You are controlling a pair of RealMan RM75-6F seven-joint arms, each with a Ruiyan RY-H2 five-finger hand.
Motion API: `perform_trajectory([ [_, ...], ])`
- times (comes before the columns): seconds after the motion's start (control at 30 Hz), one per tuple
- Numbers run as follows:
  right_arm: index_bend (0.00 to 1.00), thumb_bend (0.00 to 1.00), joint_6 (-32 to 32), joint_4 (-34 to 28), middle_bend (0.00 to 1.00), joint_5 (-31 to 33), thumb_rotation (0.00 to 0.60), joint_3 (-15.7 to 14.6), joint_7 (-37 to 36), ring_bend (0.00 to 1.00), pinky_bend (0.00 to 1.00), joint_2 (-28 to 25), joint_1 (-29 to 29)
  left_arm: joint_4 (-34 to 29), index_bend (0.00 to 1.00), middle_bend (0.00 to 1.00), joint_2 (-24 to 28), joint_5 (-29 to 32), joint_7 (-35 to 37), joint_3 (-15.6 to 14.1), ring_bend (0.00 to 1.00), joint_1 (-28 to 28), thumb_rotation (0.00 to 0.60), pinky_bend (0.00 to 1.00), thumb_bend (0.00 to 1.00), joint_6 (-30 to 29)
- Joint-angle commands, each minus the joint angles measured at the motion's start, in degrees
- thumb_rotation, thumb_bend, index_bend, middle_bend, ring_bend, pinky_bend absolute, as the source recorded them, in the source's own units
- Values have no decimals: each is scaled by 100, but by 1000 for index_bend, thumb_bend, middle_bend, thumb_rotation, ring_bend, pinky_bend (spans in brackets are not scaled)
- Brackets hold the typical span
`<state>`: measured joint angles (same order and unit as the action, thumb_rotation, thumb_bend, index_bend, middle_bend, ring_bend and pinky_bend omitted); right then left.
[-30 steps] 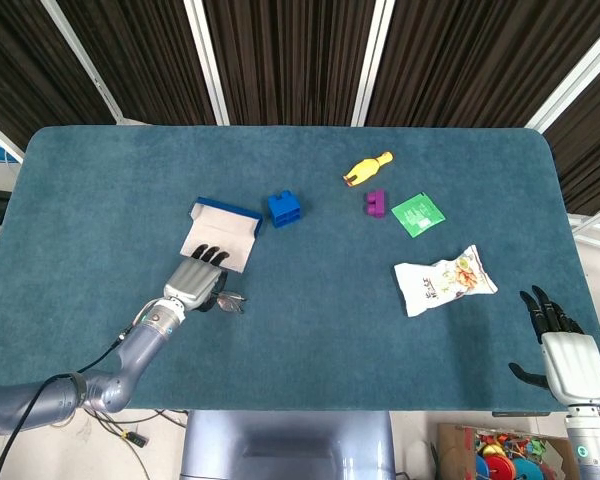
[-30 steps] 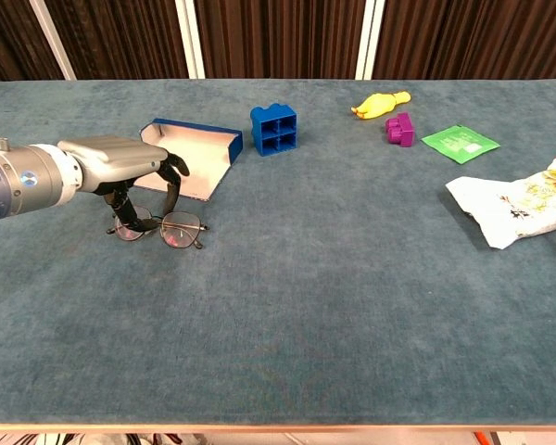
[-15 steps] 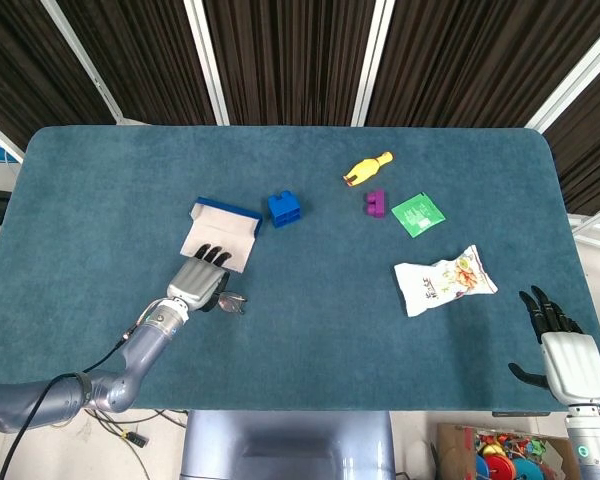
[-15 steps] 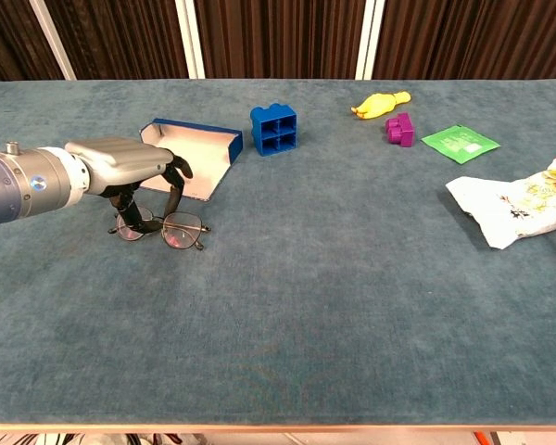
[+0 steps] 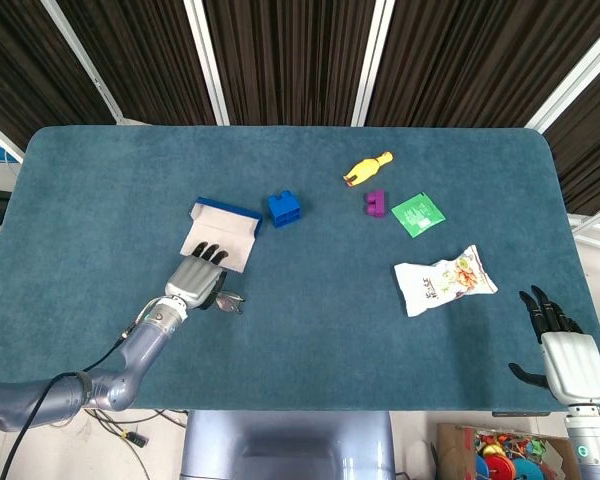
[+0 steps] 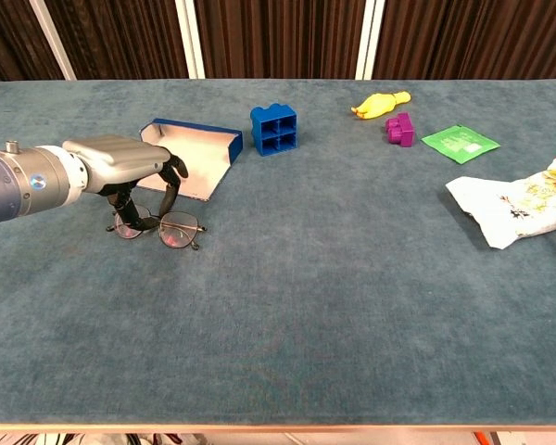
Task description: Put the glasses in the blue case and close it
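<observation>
Left hand (image 6: 120, 167) at left of frame, fingers curled down over glasses (image 6: 162, 229); whether pinching the frame or only touching, cannot tell. Glasses flat on bench (image 6: 334, 306), long axis running left-right, just in front of open blue case (image 6: 193, 153). Case up and slightly right of hand. Right hand (image 5: 570, 362) spread, holding nothing, far lower right.

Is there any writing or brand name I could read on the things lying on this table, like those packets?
No text here can be read for certain.
White snack bag: colourful print and dark lettering, too blurred to read.
Green packet: pale markings, too small to read.
Blue glasses case, blue block, purple block, yellow toy: no writing visible.
</observation>
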<state>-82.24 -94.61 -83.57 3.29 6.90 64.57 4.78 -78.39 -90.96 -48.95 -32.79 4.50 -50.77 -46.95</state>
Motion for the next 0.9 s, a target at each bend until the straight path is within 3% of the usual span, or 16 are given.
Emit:
perform_trajectory([
  [0.03,21,75,1,4,0,-2,600,-2,17,153,323,1,1,-10,551,129,-6,8,-5,-3,21,-13,600,25,397,6],
  [0.47,21,75,-6,-4,0,-7,600,-6,4,153,323,-3,-3,23,574,151,-5,60,-37,-24,20,-40,600,24,448,-14],
  [0.9,21,75,-1,-15,0,3,600,-7,-6,153,323,-1,-5,-217,581,148,249,338,-272,285,12,-190,600,0,448,-339],
])
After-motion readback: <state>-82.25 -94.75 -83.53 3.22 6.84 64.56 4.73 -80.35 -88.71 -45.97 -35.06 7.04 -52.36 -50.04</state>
